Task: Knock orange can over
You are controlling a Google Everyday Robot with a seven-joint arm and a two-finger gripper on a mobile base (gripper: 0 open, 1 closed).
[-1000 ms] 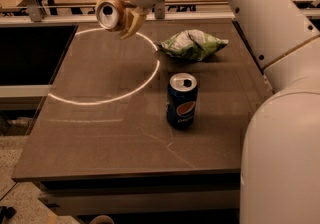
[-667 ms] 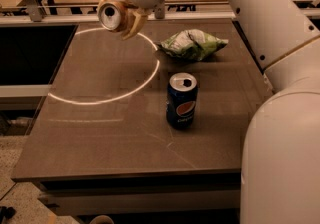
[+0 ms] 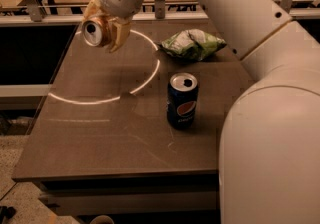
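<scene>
Over the far left part of the counter (image 3: 100,138), the gripper (image 3: 103,29) hangs with its jaws clenched around the orange can (image 3: 93,32), which is tilted, silver top toward the camera. Nearer stands a blue Pepsi can (image 3: 182,100), upright.

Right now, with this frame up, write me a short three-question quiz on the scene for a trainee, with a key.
1. True or false: the blue Pepsi can lies on its side on the table.
2. What does the gripper hold over the table's far left? A) the orange can B) the blue Pepsi can C) nothing
3. Fill in: beyond the blue Pepsi can, toward the far right, lies the ___.
Key: 1 false, it stands upright. 2 A, shut on it, with the can tilted and its silver top facing the camera. 3 green bag.
</scene>
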